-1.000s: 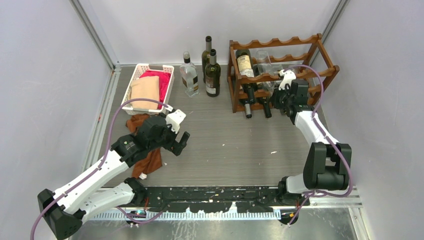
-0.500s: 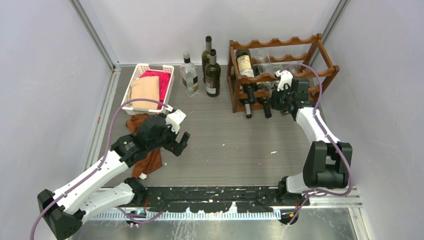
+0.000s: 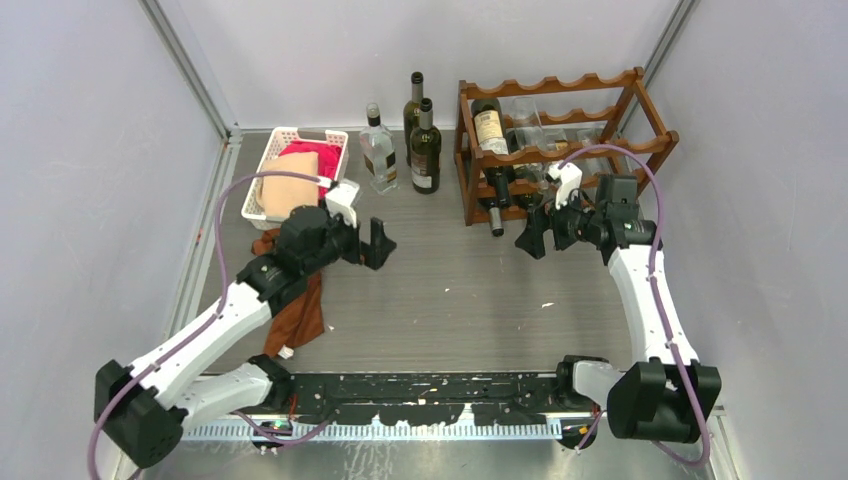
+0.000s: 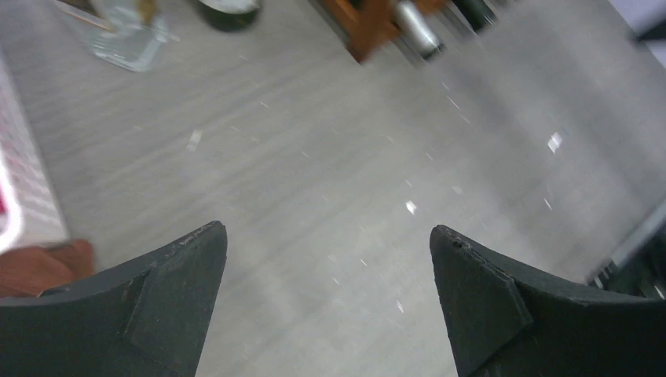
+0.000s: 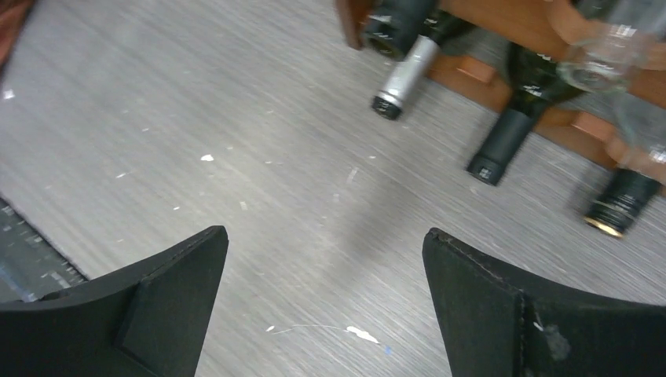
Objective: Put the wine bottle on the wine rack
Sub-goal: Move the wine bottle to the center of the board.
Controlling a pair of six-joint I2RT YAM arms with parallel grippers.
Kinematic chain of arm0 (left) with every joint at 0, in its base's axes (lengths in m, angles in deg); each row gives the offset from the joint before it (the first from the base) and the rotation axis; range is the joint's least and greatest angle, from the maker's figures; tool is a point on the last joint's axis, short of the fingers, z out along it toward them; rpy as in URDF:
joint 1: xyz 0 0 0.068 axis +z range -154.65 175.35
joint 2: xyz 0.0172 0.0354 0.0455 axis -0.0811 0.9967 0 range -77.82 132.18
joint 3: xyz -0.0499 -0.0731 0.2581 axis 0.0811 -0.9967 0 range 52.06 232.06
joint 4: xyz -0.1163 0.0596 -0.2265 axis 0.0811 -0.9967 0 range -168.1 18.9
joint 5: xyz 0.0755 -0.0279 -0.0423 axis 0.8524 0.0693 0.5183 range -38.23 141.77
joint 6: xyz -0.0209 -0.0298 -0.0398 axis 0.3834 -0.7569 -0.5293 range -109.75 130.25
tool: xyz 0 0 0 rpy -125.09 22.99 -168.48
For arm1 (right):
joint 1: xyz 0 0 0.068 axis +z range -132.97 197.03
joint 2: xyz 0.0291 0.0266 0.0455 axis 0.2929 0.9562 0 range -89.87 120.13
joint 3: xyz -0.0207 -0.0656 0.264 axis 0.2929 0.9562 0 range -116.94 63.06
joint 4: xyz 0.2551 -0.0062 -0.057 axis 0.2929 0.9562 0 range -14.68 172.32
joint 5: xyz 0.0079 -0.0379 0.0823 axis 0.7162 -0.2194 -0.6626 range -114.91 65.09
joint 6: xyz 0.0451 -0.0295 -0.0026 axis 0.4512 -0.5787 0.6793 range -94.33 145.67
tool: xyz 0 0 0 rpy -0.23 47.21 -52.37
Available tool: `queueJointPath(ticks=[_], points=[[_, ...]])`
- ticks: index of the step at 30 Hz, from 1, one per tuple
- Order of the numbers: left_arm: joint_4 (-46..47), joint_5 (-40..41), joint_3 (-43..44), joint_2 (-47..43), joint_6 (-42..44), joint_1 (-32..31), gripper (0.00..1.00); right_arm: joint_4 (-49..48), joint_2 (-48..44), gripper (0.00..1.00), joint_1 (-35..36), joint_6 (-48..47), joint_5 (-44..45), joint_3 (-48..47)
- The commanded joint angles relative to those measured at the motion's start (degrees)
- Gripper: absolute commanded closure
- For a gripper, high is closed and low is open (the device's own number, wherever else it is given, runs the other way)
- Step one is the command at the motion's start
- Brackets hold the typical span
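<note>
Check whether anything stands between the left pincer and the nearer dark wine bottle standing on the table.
Nothing visible does. Only bare table lies between the open left pincer and that dark wine bottle; the clear bottle stands just left of the path.

site type: robot test cell in a lab. plain pale wall panels (image 3: 90, 200) in metal framing (image 3: 193, 70) enclose a grey table (image 3: 450, 300). a left arm (image 3: 200, 340) and a right arm (image 3: 650, 300) are bolted to a black rail (image 3: 430, 385) at the table's near edge, purple cables (image 3: 270, 177) exposed. a wine rack (image 3: 560, 140), bottles (image 3: 425, 150) and a white basket (image 3: 300, 131) stand at the table's far edge.
</note>
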Motion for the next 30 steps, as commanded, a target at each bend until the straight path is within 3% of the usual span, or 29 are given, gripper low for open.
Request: queueJointPath(ticks=[1,7,12,15,18,22,30], points=[[21.10,-0.85,-0.29,4.27,-0.51,9.12,0.00,3.76,-2.25,0.00,-1.66,-3.58,-12.72,2.57],[26.41,-12.47,7.32,18.47,2.88,18.96,0.00,6.90,-0.90,0.00,-2.65,-5.91,-16.25,1.41],[29.10,-27.50,13.38,25.97,4.97,19.90,0.01,6.66,-1.02,0.00,-2.65,-5.49,-15.37,1.21],[36.07,-31.82,15.32,29.09,2.10,19.19,0.03,6.59,-0.69,0.00,-2.65,-5.34,-15.11,1.10],[38.24,-27.49,18.13,32.30,5.15,15.81,0.05,6.68,-0.29,0.00,-2.65,-5.03,-15.50,0.80],[33.33,-17.12,25.74,37.45,7.62,13.04,0.09,6.30,-0.45,0.00,-2.65,-5.13,-15.00,1.10],[32.72,-8.05,38.94,48.31,9.86,10.58,0.10,6.21,0.27,0.00,-2.65,-4.94,-15.27,1.22]])
